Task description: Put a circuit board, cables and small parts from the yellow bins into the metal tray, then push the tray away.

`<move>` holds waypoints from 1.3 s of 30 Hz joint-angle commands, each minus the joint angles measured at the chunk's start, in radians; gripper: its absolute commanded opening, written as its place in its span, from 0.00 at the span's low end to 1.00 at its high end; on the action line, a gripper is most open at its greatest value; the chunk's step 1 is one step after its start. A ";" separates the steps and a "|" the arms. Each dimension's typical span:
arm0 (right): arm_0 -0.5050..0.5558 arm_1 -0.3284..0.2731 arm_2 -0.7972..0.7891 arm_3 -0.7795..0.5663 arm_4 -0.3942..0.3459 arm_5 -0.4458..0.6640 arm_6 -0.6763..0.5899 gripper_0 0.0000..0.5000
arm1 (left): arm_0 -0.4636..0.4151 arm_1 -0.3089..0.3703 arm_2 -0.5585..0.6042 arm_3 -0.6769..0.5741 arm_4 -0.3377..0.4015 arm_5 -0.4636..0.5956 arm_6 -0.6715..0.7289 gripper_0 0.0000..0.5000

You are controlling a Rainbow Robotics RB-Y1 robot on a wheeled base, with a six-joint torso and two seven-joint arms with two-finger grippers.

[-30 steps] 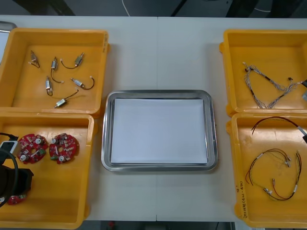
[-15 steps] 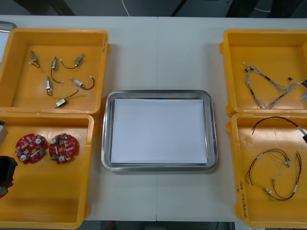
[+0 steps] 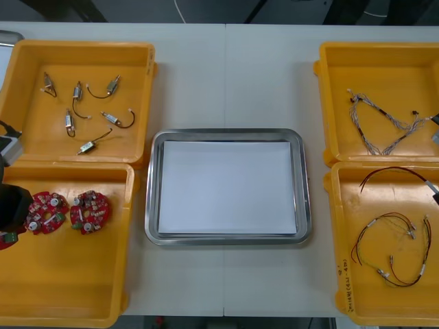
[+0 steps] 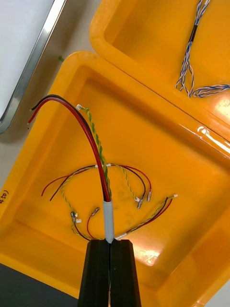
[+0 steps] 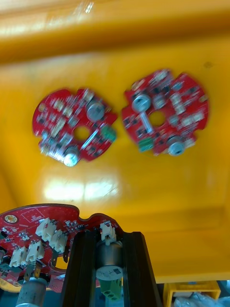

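Observation:
My left gripper (image 3: pixel 9 207) hangs over the left end of the near left yellow bin (image 3: pixel 68 288), shut on a round red circuit board (image 3: pixel 6 239). In the left wrist view the fingers (image 5: pixel 81 268) clamp that held board (image 5: pixel 33 230) at a part on its rim. Two more boards (image 5: pixel 74 127) (image 5: pixel 165 112) lie flat in the bin beyond. My right gripper (image 4: pixel 110 242) is shut on the white sleeve of a red, black and yellow cable (image 4: pixel 96 144), held above the near right bin (image 4: pixel 191 158). The metal tray (image 3: pixel 154 205), white inside, sits between the bins.
The far left bin (image 3: pixel 82 51) holds several small metal parts (image 3: pixel 89 113). A twisted blue and white cable (image 3: pixel 384 127) lies in the far right bin (image 3: pixel 384 62). More red and yellow cables (image 3: pixel 387 250) lie looped in the near right bin. Bare table shows beyond the tray.
My left gripper has moved from the bin's near left corner toward its far side with the board in it. The right gripper and its cable have not moved.

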 commanded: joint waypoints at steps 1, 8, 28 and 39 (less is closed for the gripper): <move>-0.021 -0.026 0.000 -0.026 0.002 0.004 0.021 0.00 | -0.128 0.041 -0.049 -0.042 0.030 0.011 -0.017 0.00; -0.021 -0.026 -0.003 -0.027 0.002 0.004 0.021 0.00 | -0.299 0.041 -0.216 -0.042 0.071 0.011 0.173 0.00; -0.021 -0.025 -0.005 -0.026 0.006 0.004 0.015 0.00 | -0.732 -0.152 -0.712 0.058 0.046 0.011 0.586 0.00; -0.021 -0.025 -0.005 -0.026 0.006 0.004 0.014 0.00 | -0.793 -0.279 -0.953 0.193 -0.132 -0.070 0.702 0.00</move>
